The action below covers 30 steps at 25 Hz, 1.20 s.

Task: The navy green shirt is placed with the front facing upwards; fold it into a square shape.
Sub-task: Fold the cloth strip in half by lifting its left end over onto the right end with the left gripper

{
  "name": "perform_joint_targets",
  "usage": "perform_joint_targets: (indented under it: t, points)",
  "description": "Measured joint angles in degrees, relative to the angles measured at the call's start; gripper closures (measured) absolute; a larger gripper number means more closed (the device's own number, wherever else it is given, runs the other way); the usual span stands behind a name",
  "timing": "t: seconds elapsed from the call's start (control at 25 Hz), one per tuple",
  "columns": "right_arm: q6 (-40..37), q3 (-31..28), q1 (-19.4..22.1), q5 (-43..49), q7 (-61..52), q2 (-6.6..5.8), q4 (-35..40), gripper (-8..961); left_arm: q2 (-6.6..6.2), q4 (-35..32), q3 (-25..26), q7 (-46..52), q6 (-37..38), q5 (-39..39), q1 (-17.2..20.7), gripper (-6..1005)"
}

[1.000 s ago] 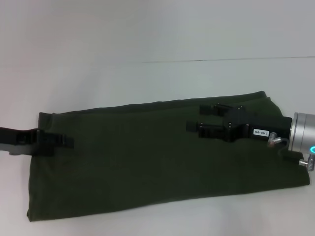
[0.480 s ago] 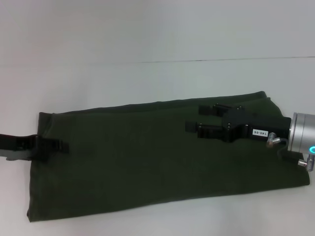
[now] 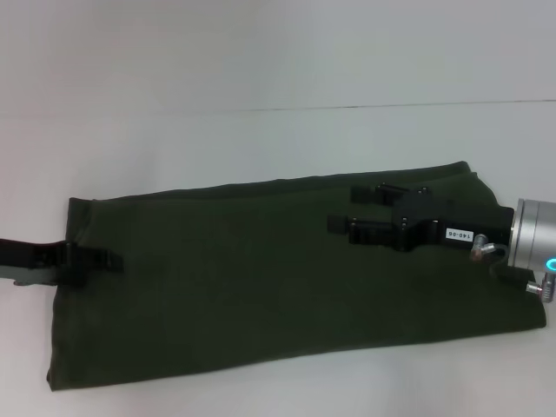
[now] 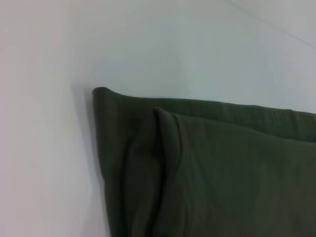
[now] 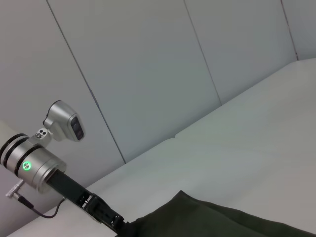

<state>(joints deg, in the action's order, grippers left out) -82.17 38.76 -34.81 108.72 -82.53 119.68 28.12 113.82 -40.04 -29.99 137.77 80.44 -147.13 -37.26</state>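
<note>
Right gripper is over the right part of the navy green shirt, and I see its two black fingers spread apart with a clear gap between them, with nothing held. Its arm comes in from the right edge of the head view, almost level, with the silver wrist cylinder at the edge and the fingers pointing to the left across the cloth. A small white label sits on the black gripper body.

On the other side, my left gripper reaches in low from the left edge of the head view and lies at the left border of the shirt, its tip over the cloth. If its fingers are apart or together, I cannot tell from what I have.

The shirt lies on the white table as one long band from left to right, with only plain green fabric showing. In the left wrist view I see a corner of the shirt with one layer lying over another, and a folded edge near the corner. The right wrist view looks across the table toward the left arm, with grey wall panels behind it.
</note>
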Motion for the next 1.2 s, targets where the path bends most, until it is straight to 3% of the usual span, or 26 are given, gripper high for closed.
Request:
perform_joint_targets:
  t: [1.2]
  points:
    - [0.0,0.0,-0.1,0.0,0.2,-0.07,0.0,67,-0.01,-3.0,0.3,1.8,0.2,-1.4,-0.1,200]
